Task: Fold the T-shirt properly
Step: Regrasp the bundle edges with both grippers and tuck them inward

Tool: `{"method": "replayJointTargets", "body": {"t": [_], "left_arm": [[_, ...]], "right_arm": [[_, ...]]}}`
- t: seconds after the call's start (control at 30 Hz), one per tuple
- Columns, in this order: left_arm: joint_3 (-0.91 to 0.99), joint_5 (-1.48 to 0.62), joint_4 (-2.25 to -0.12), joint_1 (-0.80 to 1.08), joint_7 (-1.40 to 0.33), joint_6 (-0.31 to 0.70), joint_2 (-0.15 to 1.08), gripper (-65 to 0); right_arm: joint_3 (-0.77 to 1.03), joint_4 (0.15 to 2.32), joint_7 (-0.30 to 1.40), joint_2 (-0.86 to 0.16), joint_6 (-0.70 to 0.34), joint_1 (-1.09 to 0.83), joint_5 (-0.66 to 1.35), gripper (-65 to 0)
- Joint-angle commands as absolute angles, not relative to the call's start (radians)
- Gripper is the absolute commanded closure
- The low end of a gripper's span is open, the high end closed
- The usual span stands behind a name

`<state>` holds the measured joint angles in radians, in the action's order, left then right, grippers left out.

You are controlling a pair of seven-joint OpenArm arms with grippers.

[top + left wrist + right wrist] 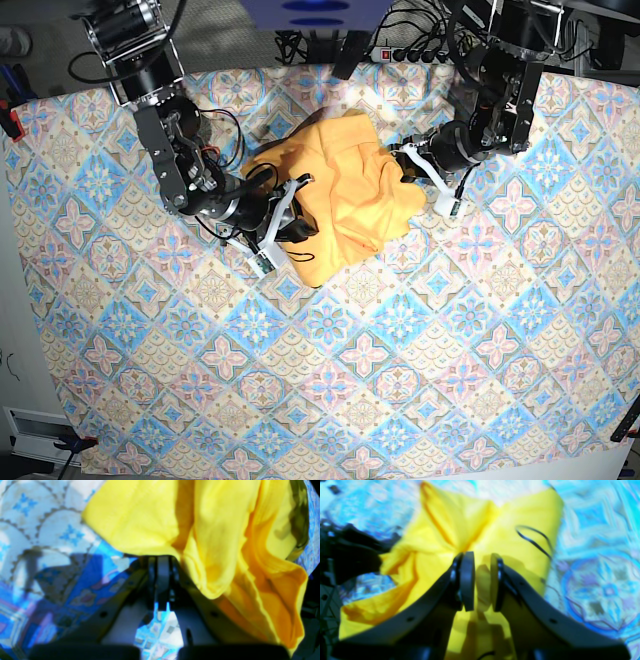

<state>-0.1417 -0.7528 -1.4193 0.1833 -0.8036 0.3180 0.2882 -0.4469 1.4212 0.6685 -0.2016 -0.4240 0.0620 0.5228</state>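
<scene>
Clearly the fold is mid-course: the T-shirt (340,190) lies bunched at about twelve o'clock from the centre of the patterned cloth (400,350), far from flat. The left gripper (161,580), at the shirt's three o'clock edge, has its jaws pressed together (fabric seems pinched at the tips, hard to confirm). The right gripper (482,580), at nine o'clock, stands narrowly parted over the fabric, gripping nothing. Next, I judge, it needs a fresh hold on an edge to spread the shirt.
</scene>
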Motion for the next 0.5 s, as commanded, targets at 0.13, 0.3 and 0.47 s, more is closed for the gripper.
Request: {"method": "replayJointTargets", "body": {"t": [0.13, 0.3, 0.47], "left_arm": [[-0.140, -0.760, -1.434, 0.176, -0.794, 0.325, 0.297, -0.2], [-0.142, -0.759, -1.434, 0.174, -0.794, 0.325, 0.297, -0.2], [-0.142, -0.759, -1.434, 0.174, -0.791, 0.325, 0.297, -0.2]], "right_arm": [[-0.446, 1.293, 0.628, -0.163, -0.432, 0.130, 0.530, -11.3], [-0.447, 1.202, 0.604, -0.105, -0.432, 0.163, 0.530, -11.3], [-0.553, 1.196, 0.601, -0.090, -0.432, 0.186, 0.533, -10.3]]}}
